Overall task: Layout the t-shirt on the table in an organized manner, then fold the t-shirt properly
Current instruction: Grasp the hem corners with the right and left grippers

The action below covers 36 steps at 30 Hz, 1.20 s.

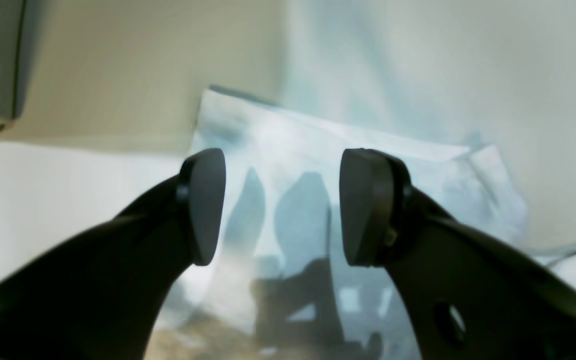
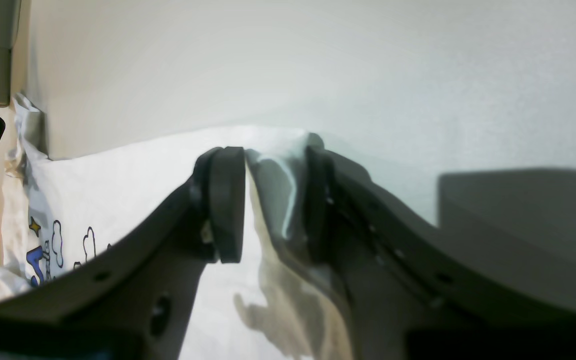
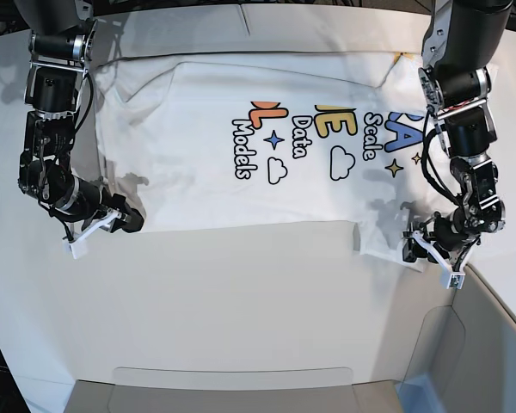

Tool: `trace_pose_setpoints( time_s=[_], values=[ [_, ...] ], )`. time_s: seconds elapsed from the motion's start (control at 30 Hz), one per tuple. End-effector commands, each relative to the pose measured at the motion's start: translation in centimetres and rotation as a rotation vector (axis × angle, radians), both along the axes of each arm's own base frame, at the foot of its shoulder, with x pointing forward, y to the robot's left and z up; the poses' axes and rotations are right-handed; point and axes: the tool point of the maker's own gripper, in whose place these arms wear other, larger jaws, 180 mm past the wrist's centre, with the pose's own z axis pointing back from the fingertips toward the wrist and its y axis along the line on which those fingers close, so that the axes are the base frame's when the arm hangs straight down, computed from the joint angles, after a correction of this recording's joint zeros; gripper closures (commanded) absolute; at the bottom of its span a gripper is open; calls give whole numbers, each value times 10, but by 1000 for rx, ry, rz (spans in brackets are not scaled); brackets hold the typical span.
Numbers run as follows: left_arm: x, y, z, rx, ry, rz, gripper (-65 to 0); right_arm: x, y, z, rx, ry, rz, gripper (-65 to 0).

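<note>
The white t-shirt (image 3: 206, 198) lies spread print-up across the far half of the table (image 3: 241, 292), its coloured letters reading sideways. At the shirt's near right corner my left gripper (image 3: 413, 245) hovers low. The left wrist view shows this left gripper (image 1: 280, 205) open, with nothing between its pads and the shirt corner (image 1: 318, 145) beneath. My right gripper (image 3: 127, 220) is at the shirt's near left corner. Seen from the right wrist, the right gripper (image 2: 275, 200) is part open around a raised fold of t-shirt (image 2: 118, 175) cloth.
A grey-white bin (image 3: 477, 344) stands at the near right corner, close to my left arm. A shallow raised lip (image 3: 232, 376) runs along the table's near edge. Both arms' upper links (image 3: 56, 77) stand over the shirt's two far corners.
</note>
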Motion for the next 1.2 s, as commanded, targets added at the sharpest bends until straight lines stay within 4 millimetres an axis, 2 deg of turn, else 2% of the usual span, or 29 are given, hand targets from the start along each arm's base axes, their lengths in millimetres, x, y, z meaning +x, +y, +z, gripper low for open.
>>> trace_pose_setpoints(
  time_s=[0.0,0.13,0.33,0.43,0.6,0.7,0.9,1.0,1.07,1.17],
  values=[
    [18,10,26,-9,-81,25,-365,-16,-6,-16,-58,93,32,-205],
    [21,24,22,-33,-104,59,-365,-22,-6,-18,-63,97,35,-205],
    [20,25,14,8,-83,45,-365,-23,-1,-7,-83,51,54,-205],
    [16,17,3,70,-41,-16,-363,-22,-1,-6,-84,48,53,-205],
    [4,-12,-23,139,36,-144,-355,-22,-1,-6,-84,50,54,-205],
    [2,-18,-28,145,48,-164,-302,-23,0,-7,-82,52,54,-205],
    [4,-18,-26,142,43,-161,-159,-30,1,-11,-84,86,78,-198],
    [5,-18,-25,140,41,-159,-103,-28,0,-9,-86,78,76,-135],
    [5,-17,-25,141,41,-159,-73,-28,0,-8,-87,78,77,-70],
    [5,-17,-25,140,41,-157,-44,-28,0,-8,-88,78,76,-16]
  ],
)
